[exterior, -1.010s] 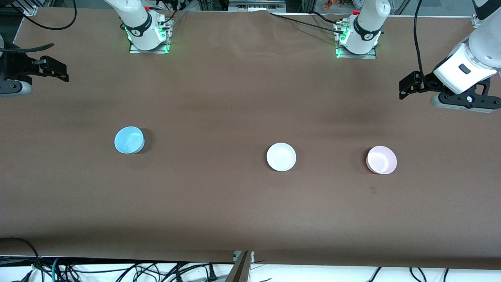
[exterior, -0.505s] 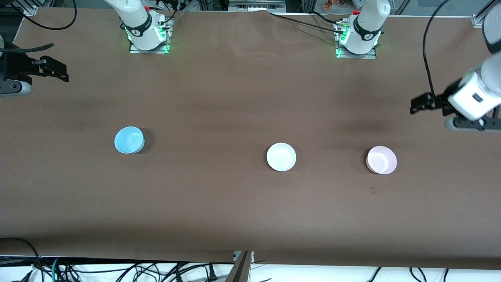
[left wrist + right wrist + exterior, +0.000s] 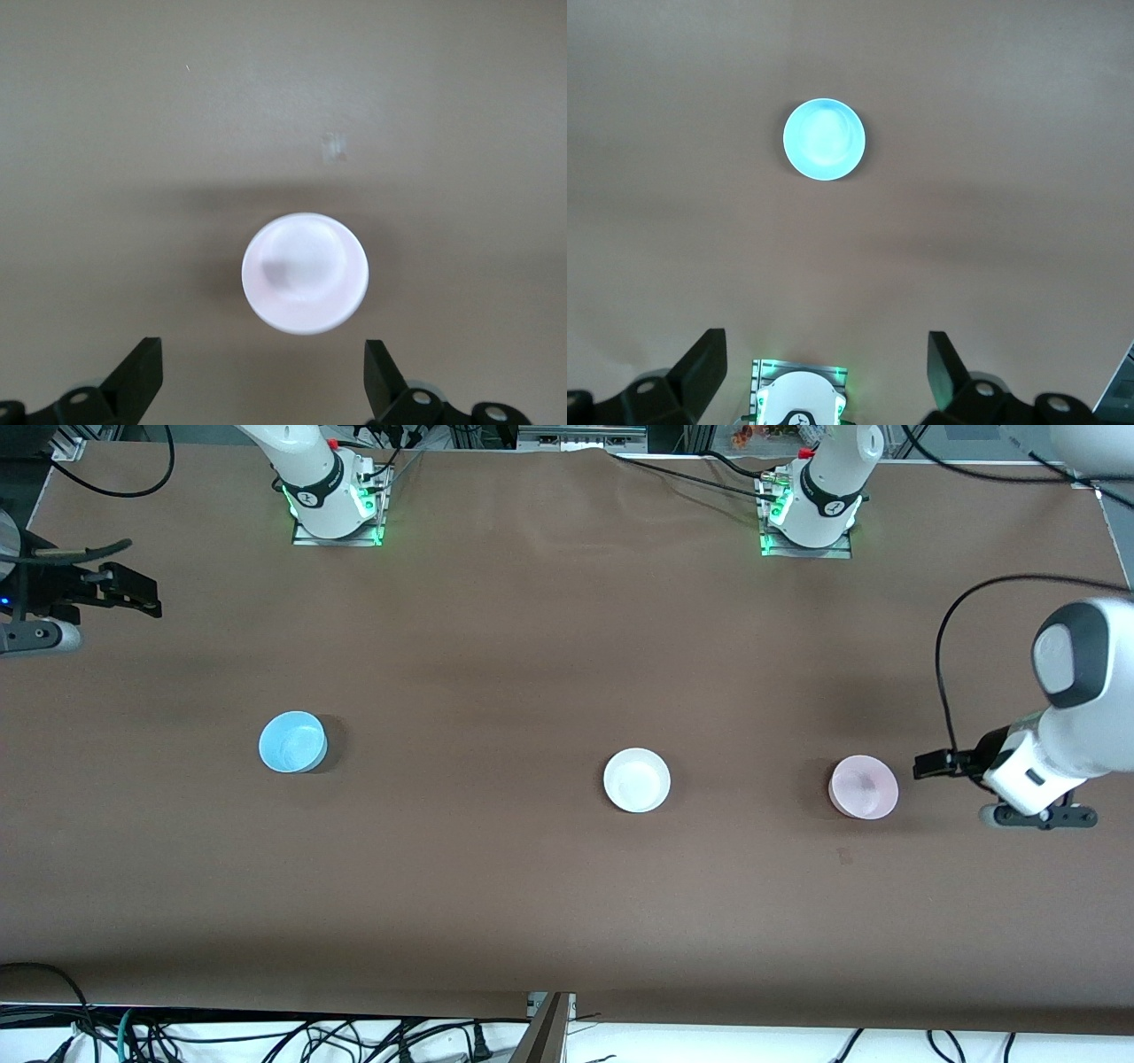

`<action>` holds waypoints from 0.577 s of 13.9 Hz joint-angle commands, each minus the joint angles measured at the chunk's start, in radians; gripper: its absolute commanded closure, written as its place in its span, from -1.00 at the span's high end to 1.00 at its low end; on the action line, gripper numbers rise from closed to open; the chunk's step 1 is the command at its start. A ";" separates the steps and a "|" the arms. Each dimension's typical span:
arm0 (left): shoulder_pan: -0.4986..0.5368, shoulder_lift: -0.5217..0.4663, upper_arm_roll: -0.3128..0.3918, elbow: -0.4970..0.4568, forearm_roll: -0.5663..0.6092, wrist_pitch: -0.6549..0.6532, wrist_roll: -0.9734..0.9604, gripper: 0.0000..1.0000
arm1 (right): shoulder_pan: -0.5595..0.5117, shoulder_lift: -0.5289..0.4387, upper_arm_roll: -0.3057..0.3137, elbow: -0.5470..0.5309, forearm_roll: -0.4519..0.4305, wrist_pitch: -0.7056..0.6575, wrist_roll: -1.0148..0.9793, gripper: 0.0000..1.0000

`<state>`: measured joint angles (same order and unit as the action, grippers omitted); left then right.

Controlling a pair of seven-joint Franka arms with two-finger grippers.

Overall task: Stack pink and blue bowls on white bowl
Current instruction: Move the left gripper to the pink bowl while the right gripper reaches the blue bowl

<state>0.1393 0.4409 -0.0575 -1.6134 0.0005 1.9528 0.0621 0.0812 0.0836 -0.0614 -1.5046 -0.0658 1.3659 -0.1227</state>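
Left end effector [image 3: 926,766] hovers spread beside the pink bowl [image 3: 863,786].

Light blue bowl [image 3: 824,139] upright on brown table [image 3: 992,221]; right gripper [image 3: 826,365] fingers spread wide; apparently an arm base [image 3: 799,397] below.
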 commanded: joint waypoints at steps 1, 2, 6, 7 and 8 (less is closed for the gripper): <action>0.016 0.047 -0.008 0.020 -0.016 0.034 0.021 1.00 | -0.009 0.031 0.000 0.015 -0.005 0.021 0.001 1.00; 0.017 0.065 -0.007 0.020 -0.014 0.046 0.022 1.00 | -0.015 0.044 0.000 0.014 -0.003 0.044 0.001 1.00; 0.061 0.107 -0.008 -0.049 -0.010 0.141 0.121 1.00 | -0.044 0.113 0.000 0.015 0.000 0.091 -0.012 1.00; 0.084 0.102 -0.010 -0.086 -0.016 0.174 0.157 1.00 | -0.047 0.123 0.000 0.014 0.000 0.099 -0.012 1.00; 0.100 0.101 -0.012 -0.111 -0.016 0.188 0.166 1.00 | -0.064 0.140 0.000 0.015 0.003 0.107 -0.012 1.00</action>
<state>0.1964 0.5559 -0.0567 -1.6636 0.0005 2.0963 0.1598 0.0415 0.2007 -0.0678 -1.5047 -0.0658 1.4643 -0.1238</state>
